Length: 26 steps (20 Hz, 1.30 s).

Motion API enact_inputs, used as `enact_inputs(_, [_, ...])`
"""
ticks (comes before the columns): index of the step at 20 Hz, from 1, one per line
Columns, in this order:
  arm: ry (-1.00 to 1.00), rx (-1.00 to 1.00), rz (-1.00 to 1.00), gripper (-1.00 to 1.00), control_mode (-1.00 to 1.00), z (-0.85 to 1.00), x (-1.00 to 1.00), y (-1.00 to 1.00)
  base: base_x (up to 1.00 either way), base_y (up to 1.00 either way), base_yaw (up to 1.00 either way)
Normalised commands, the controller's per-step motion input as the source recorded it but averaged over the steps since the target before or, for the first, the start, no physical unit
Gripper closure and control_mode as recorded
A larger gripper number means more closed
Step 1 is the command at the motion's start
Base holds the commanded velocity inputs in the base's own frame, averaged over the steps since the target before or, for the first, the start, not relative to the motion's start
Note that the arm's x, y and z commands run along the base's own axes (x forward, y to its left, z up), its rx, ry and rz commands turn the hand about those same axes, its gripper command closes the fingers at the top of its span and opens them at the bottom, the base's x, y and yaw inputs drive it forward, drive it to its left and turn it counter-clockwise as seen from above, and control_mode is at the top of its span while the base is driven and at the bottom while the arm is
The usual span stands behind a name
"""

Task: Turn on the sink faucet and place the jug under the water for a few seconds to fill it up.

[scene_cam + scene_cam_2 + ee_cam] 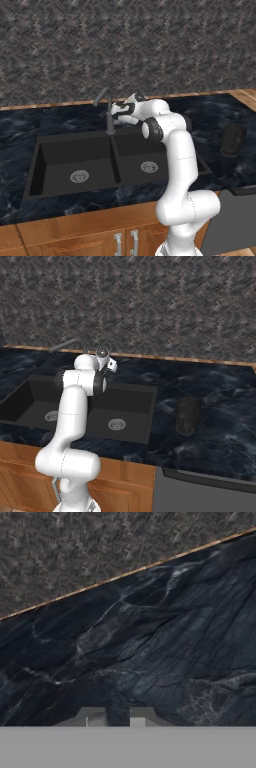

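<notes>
Black stone counter carrying everything. Double sink sunk in counter, dry, no water running, so filling not begun. Faucet upright behind sink's divider, spout angled left. Jug well right of sink, untouched. Gripper partly open, empty just right of faucet, likely set to nudge lever.

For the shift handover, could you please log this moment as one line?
gripper: partly open, empty, by sink faucet | water: off | jug: on counter right of sink
</notes>
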Motion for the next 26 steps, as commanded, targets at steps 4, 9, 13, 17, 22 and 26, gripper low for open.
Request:
enact_inputs(4, [0.0,0.0,0.0,1.0,-1.0,0.0,0.0,-0.17,0.0,0.0,0.0])
enact_inputs(9, [0.0,0.0,0.0,1.0,-1.0,0.0,-0.01,-0.21,0.0,0.0,0.0])
enact_inputs(13, [0.0,0.0,-0.03,1.0,-1.0,0.0,-0.05,-0.24,0.0,0.0,0.0])
enact_inputs(17, [0.01,0.0,-0.06,1.0,-1.0,-0.01,-0.07,-0.24,0.0,0.0,0.0])
enact_inputs(22, [0.03,0.0,-0.09,1.0,-1.0,-0.03,-0.1,-0.25,0.0,0.0,0.0])
enact_inputs(26, [0.04,0.0,-0.12,1.0,-1.0,-0.05,-0.1,-0.25,0.0,0.0,0.0])
